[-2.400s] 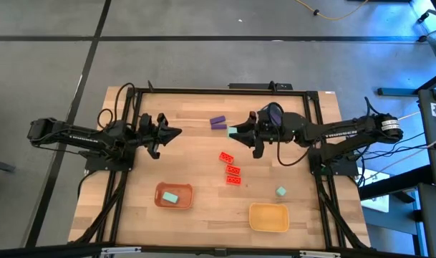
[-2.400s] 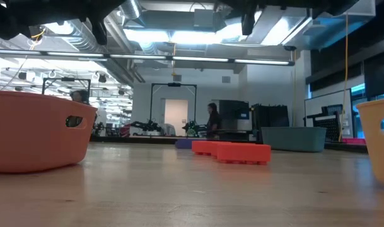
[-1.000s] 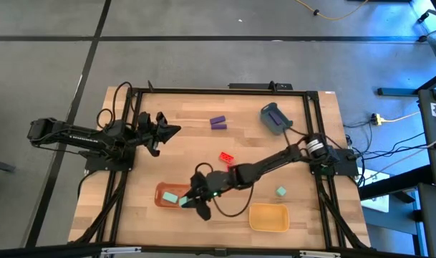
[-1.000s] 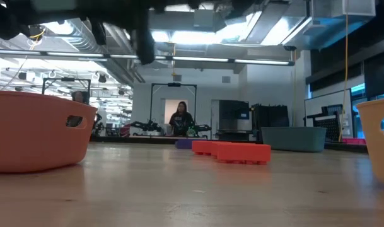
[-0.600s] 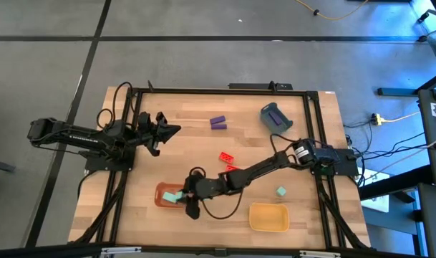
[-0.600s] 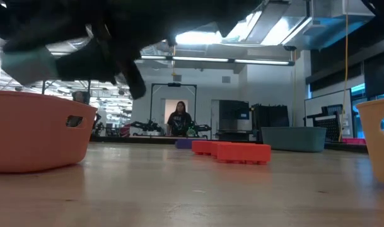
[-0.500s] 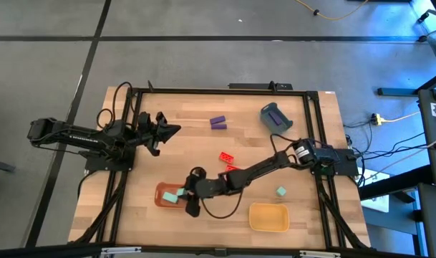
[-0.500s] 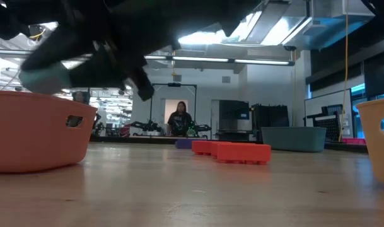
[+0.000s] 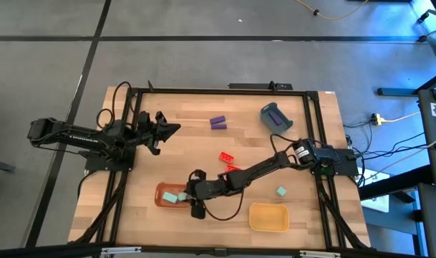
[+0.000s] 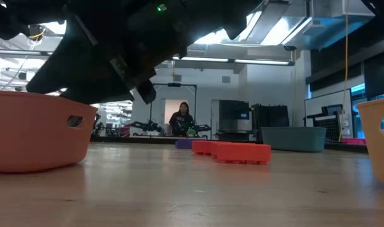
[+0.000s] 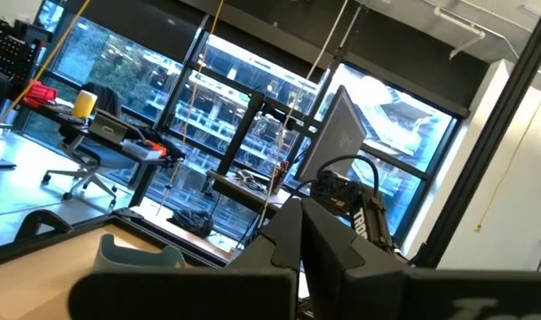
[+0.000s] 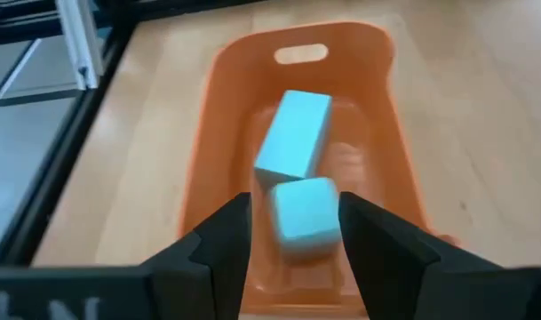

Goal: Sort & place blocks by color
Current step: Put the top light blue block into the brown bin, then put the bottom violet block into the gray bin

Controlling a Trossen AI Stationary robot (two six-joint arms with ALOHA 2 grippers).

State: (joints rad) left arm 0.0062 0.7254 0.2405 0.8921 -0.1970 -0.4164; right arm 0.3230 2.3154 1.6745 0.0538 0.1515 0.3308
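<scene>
Blocks first: pale teal cube (image 12: 304, 212), blurred, lying free between the spread fingers (image 12: 221, 238) of the right gripper (image 12: 295, 213), touching neither that can be made out, down inside the orange-red plastic tray (image 12: 390, 133). Just beyond it in the same tray, touching or nearly touching, a longer pale teal block (image 12: 293, 147), tilted on the tray floor. From above, both teal pieces side by side in the tray (image 9: 160, 189), with the right gripper (image 9: 190, 199) released and open over the tray's right end.

Right arm (image 9: 260, 168) stretched diagonally across the wooden table (image 9: 175, 158) from its right edge towards the near left. Red studded bricks (image 9: 225, 157) at mid-table, close against that arm; two clear from above, any third hidden under it. From table height, red bricks (image 10: 242, 152) in a low row, purple showing just behind them. Two purple bars (image 9: 218, 122) together near the far edge. One more small teal cube (image 9: 281, 191) alone on the wood, near the yellow plastic tray (image 9: 268, 217) at the near right. Blue-grey cup (image 9: 273, 117) at the far right.

Left gripper (image 9: 167, 131) clenched with nothing in it, held above the table's far left, well apart from every block.

Beyond the table, in the room, a person (image 10: 181, 120) standing.
</scene>
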